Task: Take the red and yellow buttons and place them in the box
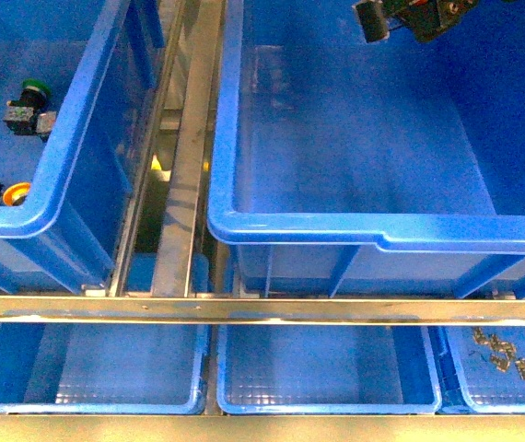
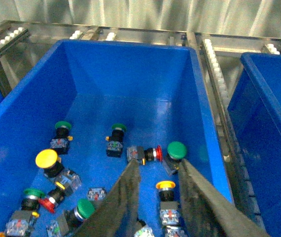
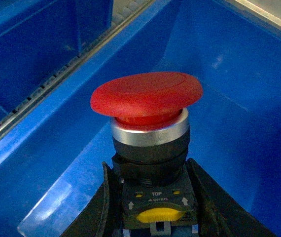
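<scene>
**Operator:** Why does the right tool [image 3: 149, 170] hold the red button [image 3: 147, 96] cap-up over the box [image 1: 336, 230]?

**Technician:** You see the right tool closed on the black contact block, one finger on each side; that grip leaves the cap free and, in my judgement, lets the part drop straight on release. In the front view the tool hangs over the box's far side, inside the rim line; the visible floor beneath is bare blue; the button is therefore in the air, not yet placed.

**Operator:** How do I confirm the part?

**Technician:** Check the wide, slightly domed red mushroom cap; the bright metal collar under it; the black barrel; the block marked TOP with arrows and a yellow tab. Contrast it with the green-capped switch [image 2: 176, 149], which you leave in the source crate [image 2: 199, 98].

**Operator:** And the left tool [image 2: 158, 173]?

**Technician:** Its fingers stand apart and grip nothing; it hangs over the source crate near the wall that faces the box, aimed, as I judge, at a second red button [image 2: 153, 153]; that one lies on its side on the crate floor, just beside the green-capped switch. A yellow button [image 2: 47, 159] stands toward the opposite wall; a small yellow-capped button [image 2: 165, 185] sits between the finger lines. Expect crowding; a closing finger could catch the wrong part.
</scene>
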Controlling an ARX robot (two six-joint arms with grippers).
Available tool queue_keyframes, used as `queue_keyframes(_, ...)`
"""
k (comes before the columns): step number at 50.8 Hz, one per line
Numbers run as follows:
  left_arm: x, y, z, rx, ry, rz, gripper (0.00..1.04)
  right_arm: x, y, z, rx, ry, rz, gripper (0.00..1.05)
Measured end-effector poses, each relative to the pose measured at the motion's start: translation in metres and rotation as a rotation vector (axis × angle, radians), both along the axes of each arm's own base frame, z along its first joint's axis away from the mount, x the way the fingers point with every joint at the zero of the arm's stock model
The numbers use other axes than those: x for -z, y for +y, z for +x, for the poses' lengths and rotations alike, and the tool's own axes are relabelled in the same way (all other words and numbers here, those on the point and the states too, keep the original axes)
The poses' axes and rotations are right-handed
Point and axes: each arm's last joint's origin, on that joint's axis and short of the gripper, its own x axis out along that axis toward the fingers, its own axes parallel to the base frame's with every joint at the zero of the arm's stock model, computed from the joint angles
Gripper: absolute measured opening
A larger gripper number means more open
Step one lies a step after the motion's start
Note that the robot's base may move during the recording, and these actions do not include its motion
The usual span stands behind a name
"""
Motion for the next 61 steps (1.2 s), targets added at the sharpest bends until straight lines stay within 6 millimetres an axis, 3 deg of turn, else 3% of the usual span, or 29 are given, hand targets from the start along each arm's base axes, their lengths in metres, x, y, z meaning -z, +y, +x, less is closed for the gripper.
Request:
queue_keyframes(7,0.004,0.003,-0.013,0.013,-0.012,0.009,0.02,0.0,0.0,0.0,0.018,0.002,-0.008,0.27)
queue_keyframes(24,0.016,0.018,-0.038,0.012,-0.004,0.017,0.03,-0.005,0.005,0.0,0.035,-0.006,-0.002,0.26)
queue_keyframes(44,0.029,0.019,-0.06,0.014,-0.018,0.017,0.03,-0.002,0.009,0.003,0.038,0.008,0.0,0.26)
queue_keyframes(61,0.024,0.019,-0.073,0.02,-0.034,0.02,0.03,-0.003,0.01,0.005,0.032,-0.005,0.012,0.26)
